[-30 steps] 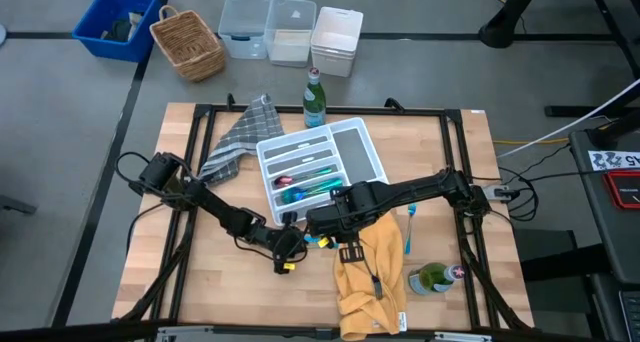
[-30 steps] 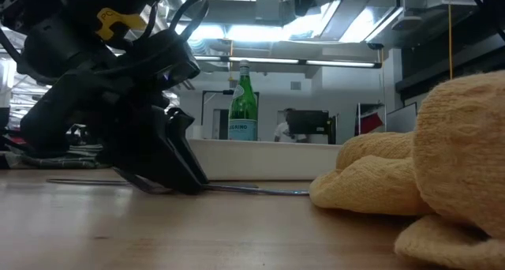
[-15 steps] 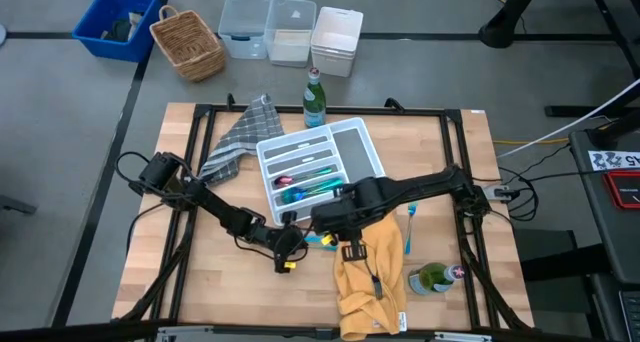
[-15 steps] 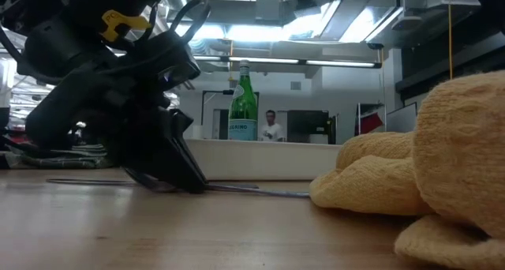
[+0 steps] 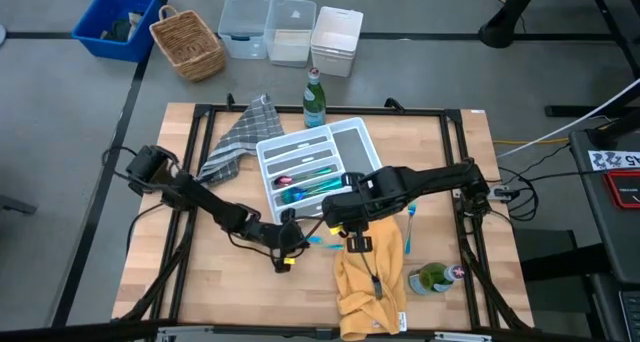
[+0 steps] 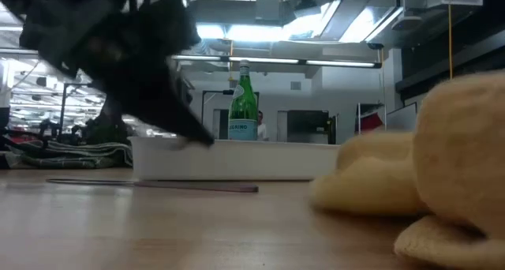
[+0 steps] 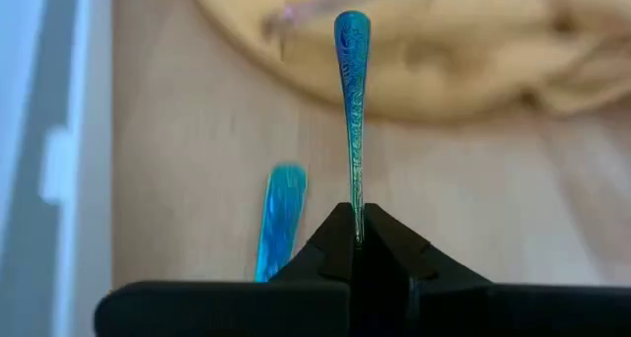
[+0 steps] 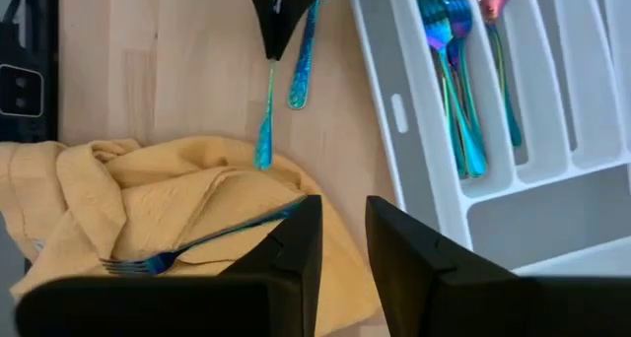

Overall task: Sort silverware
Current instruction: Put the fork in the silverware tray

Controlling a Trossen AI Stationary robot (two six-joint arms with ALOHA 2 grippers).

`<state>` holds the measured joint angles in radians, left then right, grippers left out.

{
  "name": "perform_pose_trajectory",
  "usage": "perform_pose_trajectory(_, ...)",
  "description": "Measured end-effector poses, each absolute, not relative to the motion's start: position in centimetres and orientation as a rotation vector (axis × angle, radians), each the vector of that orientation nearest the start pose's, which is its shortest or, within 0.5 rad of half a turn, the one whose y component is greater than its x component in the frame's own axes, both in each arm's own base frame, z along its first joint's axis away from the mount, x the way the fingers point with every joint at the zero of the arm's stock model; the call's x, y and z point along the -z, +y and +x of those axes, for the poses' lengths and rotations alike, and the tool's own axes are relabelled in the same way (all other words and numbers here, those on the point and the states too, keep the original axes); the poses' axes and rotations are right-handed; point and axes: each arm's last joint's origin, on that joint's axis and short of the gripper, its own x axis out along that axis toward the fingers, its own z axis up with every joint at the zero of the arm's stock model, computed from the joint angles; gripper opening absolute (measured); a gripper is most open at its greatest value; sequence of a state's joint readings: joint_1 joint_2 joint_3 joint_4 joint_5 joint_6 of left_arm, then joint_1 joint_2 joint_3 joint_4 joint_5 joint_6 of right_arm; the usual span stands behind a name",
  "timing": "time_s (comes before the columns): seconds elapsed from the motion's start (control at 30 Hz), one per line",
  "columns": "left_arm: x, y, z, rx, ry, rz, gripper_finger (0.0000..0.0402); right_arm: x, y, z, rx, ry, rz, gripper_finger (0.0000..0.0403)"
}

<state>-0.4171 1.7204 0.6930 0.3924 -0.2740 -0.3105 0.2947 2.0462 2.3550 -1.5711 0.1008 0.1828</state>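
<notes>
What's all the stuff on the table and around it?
White tray: one, middle of table.
Tray silverware: several, mostly blue-teal, in its slots.
Loose silverware: fork on towel; blue piece on table; blue utensil right of towel.
Towel: one, yellow, front.
Cloth: one, grey, left of tray.
Bottles: two, green, behind tray and beside towel.
Blue bin, basket, three boxes: beyond table.
Left gripper: shut on blue handle.
Right gripper: open, over towel's edge.

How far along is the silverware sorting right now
Done: several teal pieces lie in the white tray. In hand: the left hand is shut on a blue handle. Left: another blue piece on the table, a fork on the yellow cloth. The right hand is open, empty.
</notes>
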Motion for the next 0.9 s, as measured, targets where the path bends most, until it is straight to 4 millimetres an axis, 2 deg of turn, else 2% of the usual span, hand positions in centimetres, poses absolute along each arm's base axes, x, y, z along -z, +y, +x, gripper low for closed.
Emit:
perform_pose_trajectory(0.13, -15.0, -11.6, 29.0, 0.05, 0.543, -0.089, 0.0003, -37.9, 10.9, 36.8, -0.05, 1.241, -0.092, 0.0083)
perform_pose_trajectory(0.27, -17.2, -10.4, 28.8, 0.017, 0.475, -0.099, 0.0005, -37.9, 10.9, 36.8, -0.034, 1.241, -0.07, 0.0083)
perform_pose_trajectory(0.5, -20.0, -6.3, 28.7, -0.154, 0.407, -0.036, 0.0006, -38.0, 11.0, 36.8, 0.047, 1.247, 0.088, 0.0083)
perform_pose_trajectory(0.73, -19.3, -1.6, 29.1, -0.307, 0.481, -0.034, 0.0003, -37.9, 12.1, 36.4, 0.106, 1.272, 0.302, 0.0083)
perform_pose_trajectory(0.9, -18.3, 0.2, 28.6, -0.322, 0.607, -0.041, 0.0007, -37.5, 13.8, 35.9, 0.135, 1.301, 0.378, 0.0083)
